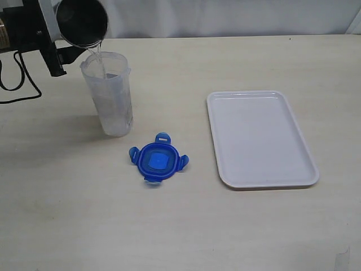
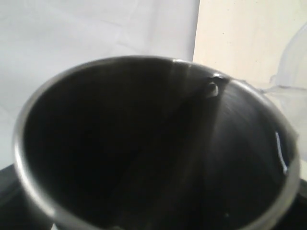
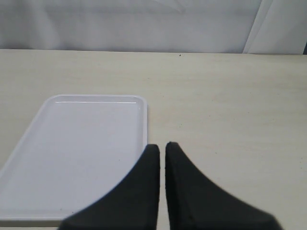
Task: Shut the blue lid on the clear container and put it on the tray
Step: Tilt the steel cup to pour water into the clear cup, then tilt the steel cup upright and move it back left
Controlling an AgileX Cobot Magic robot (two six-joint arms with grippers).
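Observation:
The clear container (image 1: 110,99) stands upright and uncovered at the back left of the table. Above it my left gripper (image 1: 63,52) holds a grey metal cup (image 1: 82,21) tilted over the rim, and a thin stream of water (image 1: 99,56) runs from the cup into the container. The cup's dark inside (image 2: 144,143) fills the left wrist view and hides the jaws. The blue lid (image 1: 158,160) lies flat on the table in front of the container, apart from it. The white tray (image 1: 259,141) lies to the right with nothing on it. My right gripper (image 3: 162,146) is shut and holds nothing, beside the tray (image 3: 81,148).
A black cable (image 1: 17,84) hangs in a loop from my left arm at the far left edge. A pale wall runs behind the table's back edge.

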